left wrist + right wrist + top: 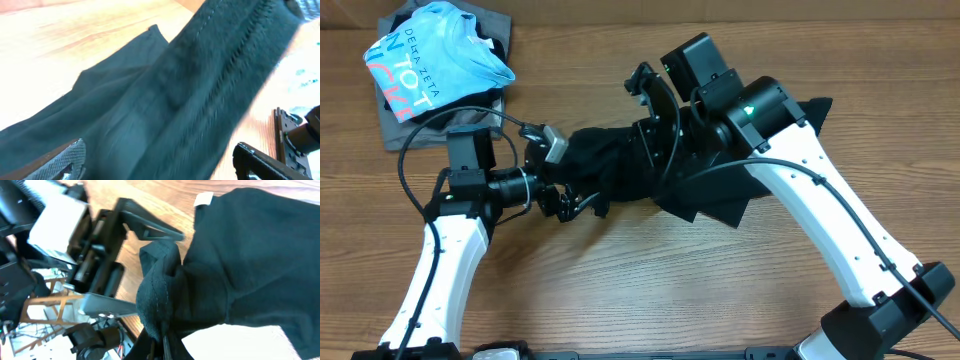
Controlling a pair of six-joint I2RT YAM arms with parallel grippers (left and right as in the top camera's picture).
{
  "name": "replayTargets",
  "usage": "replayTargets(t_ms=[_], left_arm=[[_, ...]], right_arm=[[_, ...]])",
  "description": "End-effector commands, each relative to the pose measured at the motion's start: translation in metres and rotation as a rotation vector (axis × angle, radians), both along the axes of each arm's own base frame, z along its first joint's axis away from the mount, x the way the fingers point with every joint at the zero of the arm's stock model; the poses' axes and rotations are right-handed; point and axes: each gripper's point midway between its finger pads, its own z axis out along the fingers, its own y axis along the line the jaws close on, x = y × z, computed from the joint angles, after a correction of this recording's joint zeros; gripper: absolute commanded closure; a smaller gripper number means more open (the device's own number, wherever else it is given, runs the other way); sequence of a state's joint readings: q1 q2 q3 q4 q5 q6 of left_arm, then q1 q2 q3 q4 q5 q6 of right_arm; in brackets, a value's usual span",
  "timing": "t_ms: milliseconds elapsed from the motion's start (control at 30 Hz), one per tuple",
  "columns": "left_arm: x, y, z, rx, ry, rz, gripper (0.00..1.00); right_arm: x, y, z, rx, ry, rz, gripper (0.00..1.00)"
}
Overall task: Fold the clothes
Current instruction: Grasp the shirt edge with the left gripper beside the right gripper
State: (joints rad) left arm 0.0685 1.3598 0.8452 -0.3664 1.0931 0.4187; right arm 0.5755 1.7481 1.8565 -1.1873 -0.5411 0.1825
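At the far left of the surface (650, 280), the light blue shirt (430, 60) lies on the grey garment (395, 125), well apart from the work. The left hand (563, 200) is wide open and reaches rightward. In its wrist view a stitched band of the black T-shirt (715, 200) runs diagonally between its fingers (67, 159), so it appears to be the nearer hand for the next grasp. The shirt lies mid-surface with its long axis left to right, roped narrow at the left end and spreading toward the right. The right hand (162, 340) is closed, pinching a bunched fold, and the neck label (203, 199) sits beyond it.
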Motion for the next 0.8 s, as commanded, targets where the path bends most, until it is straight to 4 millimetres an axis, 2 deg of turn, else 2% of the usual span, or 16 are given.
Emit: replayTargets(t_ms=[0,33,100,133,167,233,467,700,733,767], left_arm=[[0.0054,0.0056,0.0129,-0.020,-0.031,0.006,0.17],[0.0055,0.0059,0.0129,-0.021,-0.029,0.008,0.20],[0.0053,0.0057,0.0132,-0.022,-0.029,0.006,0.40],[0.0053,0.0056,0.0133,-0.023,-0.030,0.006,0.45],[0.0054,0.0056,0.0133,-0.023,-0.031,0.006,0.45],[0.0054,0.0056,0.0135,-0.023,-0.031,0.005,0.37],[0.0047,0.0037,0.0134,-0.023,-0.033,-0.002,0.34],[0.0054,0.0016,0.0128,-0.011,-0.048,-0.008,0.61],[0.0054,0.0015,0.0131,-0.012,-0.049,-0.008,0.69],[0.0055,0.0016,0.0131,-0.012,-0.049,-0.008,0.81]], right_arm=[[0.0068,-0.0128,0.0151,0.008,-0.052,-0.033,0.96],[0.0068,-0.0130,0.0149,0.007,-0.051,-0.033,0.96],[0.0069,-0.0133,0.0148,0.006,-0.051,-0.034,0.96],[0.0070,-0.0132,0.0147,0.006,-0.051,-0.034,0.96],[0.0068,-0.0131,0.0147,0.006,-0.051,-0.033,0.96],[0.0068,-0.0130,0.0147,0.006,-0.051,-0.033,0.96],[0.0060,-0.0123,0.0152,0.010,-0.049,-0.030,0.96],[0.0028,-0.0097,0.0172,0.030,-0.036,-0.016,0.96],[0.0012,-0.0084,0.0181,0.038,-0.031,-0.009,0.96],[0.0001,-0.0075,0.0188,0.044,-0.027,-0.004,0.96]])
